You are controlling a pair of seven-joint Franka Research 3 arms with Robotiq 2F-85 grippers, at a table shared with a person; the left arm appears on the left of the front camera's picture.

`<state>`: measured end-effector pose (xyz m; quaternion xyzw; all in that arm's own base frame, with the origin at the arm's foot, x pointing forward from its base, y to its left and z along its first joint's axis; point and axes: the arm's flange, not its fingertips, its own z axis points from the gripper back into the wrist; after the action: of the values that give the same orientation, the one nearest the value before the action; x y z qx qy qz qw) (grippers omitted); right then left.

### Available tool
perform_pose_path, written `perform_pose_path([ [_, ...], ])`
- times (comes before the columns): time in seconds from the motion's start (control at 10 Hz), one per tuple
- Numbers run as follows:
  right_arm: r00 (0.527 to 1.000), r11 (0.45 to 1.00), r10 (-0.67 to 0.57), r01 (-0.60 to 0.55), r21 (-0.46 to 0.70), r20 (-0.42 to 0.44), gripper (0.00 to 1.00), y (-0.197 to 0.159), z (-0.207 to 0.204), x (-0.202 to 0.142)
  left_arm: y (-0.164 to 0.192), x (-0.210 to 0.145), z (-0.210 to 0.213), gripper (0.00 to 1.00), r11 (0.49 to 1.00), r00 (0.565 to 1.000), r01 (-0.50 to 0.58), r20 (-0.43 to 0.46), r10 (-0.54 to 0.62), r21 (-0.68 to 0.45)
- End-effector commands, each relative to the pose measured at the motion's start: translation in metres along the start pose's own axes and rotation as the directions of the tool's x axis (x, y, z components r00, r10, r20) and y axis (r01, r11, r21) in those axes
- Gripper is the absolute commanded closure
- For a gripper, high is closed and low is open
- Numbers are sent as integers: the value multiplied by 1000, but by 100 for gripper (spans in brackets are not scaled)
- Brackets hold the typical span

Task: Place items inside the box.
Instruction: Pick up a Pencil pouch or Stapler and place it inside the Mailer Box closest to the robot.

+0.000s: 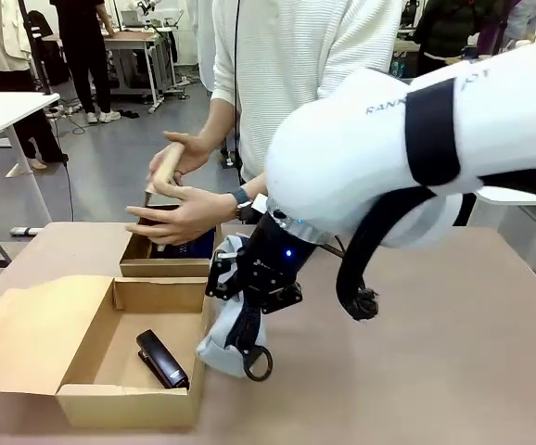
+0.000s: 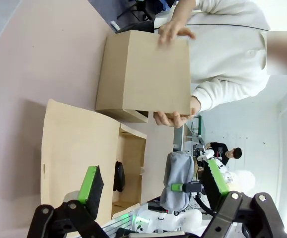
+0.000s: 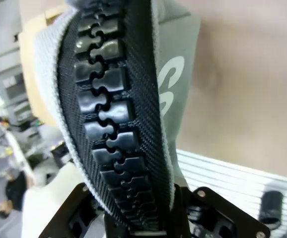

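Your right gripper [image 1: 249, 298] was clamped tight on the grey zip pouch [image 1: 220, 348], gripping it at its upper end. In the right wrist view you could see the black zip running up from between the closed jaws, with part of a white letter on the grey cloth beside it. The pouch hung down from the gripper, slightly tilted. Its lower end was above the table [image 1: 416, 371], just beside the right wall of the open box [image 1: 129, 405], and a black loop [image 1: 259, 363] dangled at its bottom.

The box sat near the table's near-left corner with its flap [image 1: 27, 334] folded out flat toward the left edge. One black stapler [image 1: 161, 360] lay on the box floor near the front wall.

Just behind the box, toward the far edge, stood a smaller cardboard box [image 1: 161, 269] with something navy [image 1: 192, 248] inside it. The person at the far side had one hand [image 1: 183, 215] open over it and the other hand [image 1: 192, 148] on a cardboard lid [image 1: 166, 171] held above it.

Your left gripper [image 2: 151, 171] hung above the table with its jaws wide apart and nothing between them, its green pads [image 2: 90, 182] looking down on the flap and the box.
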<state>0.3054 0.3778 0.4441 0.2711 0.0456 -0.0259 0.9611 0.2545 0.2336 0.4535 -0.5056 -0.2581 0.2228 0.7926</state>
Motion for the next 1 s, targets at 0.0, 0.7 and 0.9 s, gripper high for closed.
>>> perform_pose_path([
  [0.0,987,968,-126,144,206,-98,91,-77,74,-34,0,-2,0,0,999,1000,15,9,-15,-29],
  [0.7,989,927,-103,134,352,-105,91,-116,137,-62,0,-2,0,0,999,1000,15,9,-15,-29],
  [0.9,989,927,-103,134,352,-105,91,-116,137,-62,0,-2,0,0,999,1000,15,9,-15,-29],
])
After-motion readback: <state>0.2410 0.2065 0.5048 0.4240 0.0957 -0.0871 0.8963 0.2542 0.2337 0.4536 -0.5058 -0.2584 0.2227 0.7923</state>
